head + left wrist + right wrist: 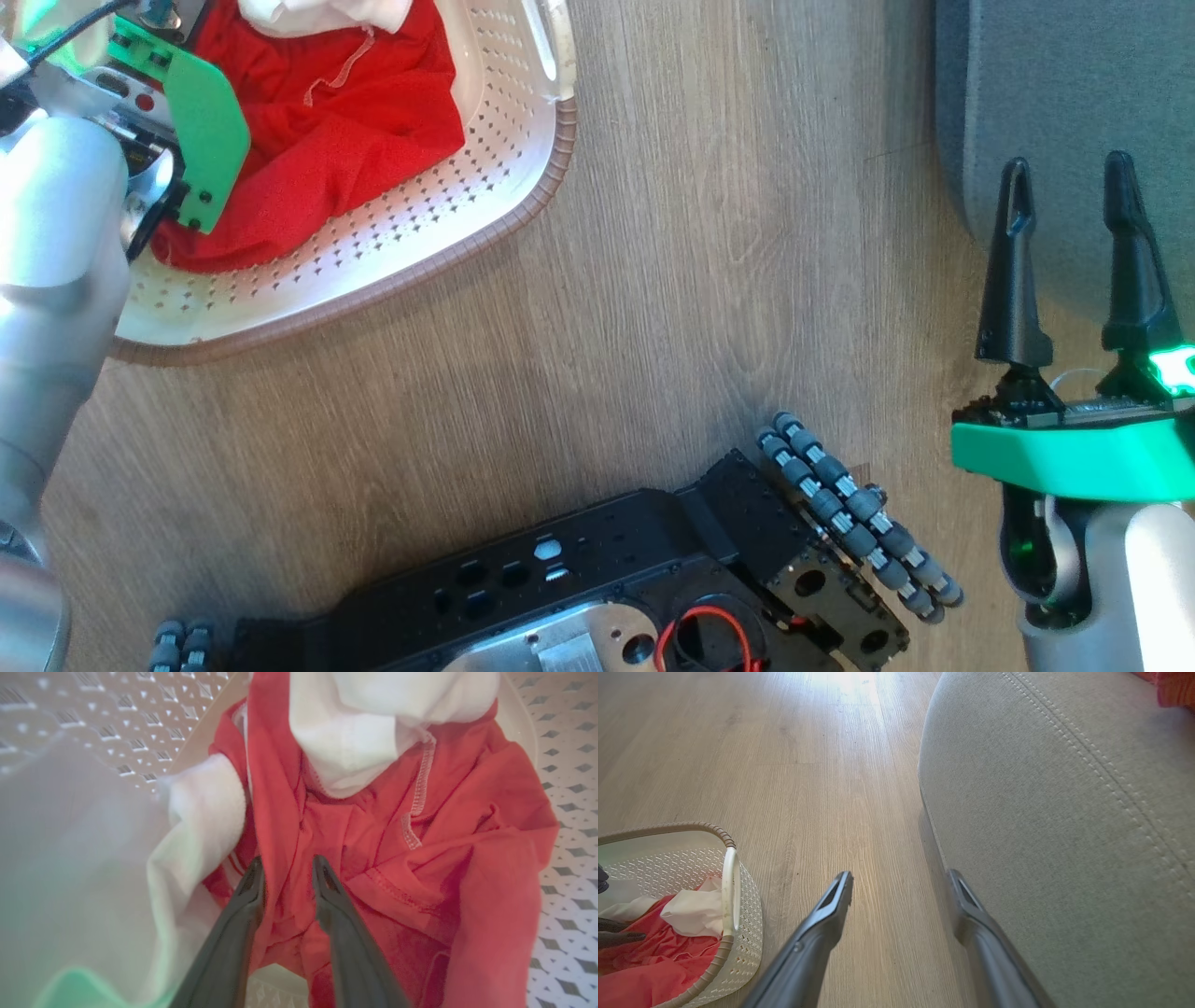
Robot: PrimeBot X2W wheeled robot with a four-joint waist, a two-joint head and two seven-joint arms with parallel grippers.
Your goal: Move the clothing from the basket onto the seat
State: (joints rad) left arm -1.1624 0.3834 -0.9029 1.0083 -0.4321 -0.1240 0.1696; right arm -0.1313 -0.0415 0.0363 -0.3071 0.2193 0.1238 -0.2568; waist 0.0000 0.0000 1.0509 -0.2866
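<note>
— Clothing point(355, 826): where does it lie against the left gripper point(288, 861)?
— Bunched inside the basket point(565, 807). A ridge of its red cloth runs up between the two fingers point(238, 933). A white panel point(355, 742) sits beyond the fingertips, and another white fold lies just outside the finger on the wrist view's left.
— Are the fingers holding it?
— They stand a little apart with the ridge between them. Whether they pinch it, I cannot tell.
— What makes this grasp a good one?
— My judgement: take a thick fold, not a single layer, and seat it deep between the fingers rather than at the tips, so the soft cloth won't slip out. Then lift straight up until the hem is above the basket's rim, or the light basket may drag along.
— And the right gripper point(1067, 161)?
— Its fingers are spread wide with nothing between them. The seat point(1064, 812) lies beside and beyond one finger, wooden floor point(784, 765) beyond the other, well apart from the basket.
</note>
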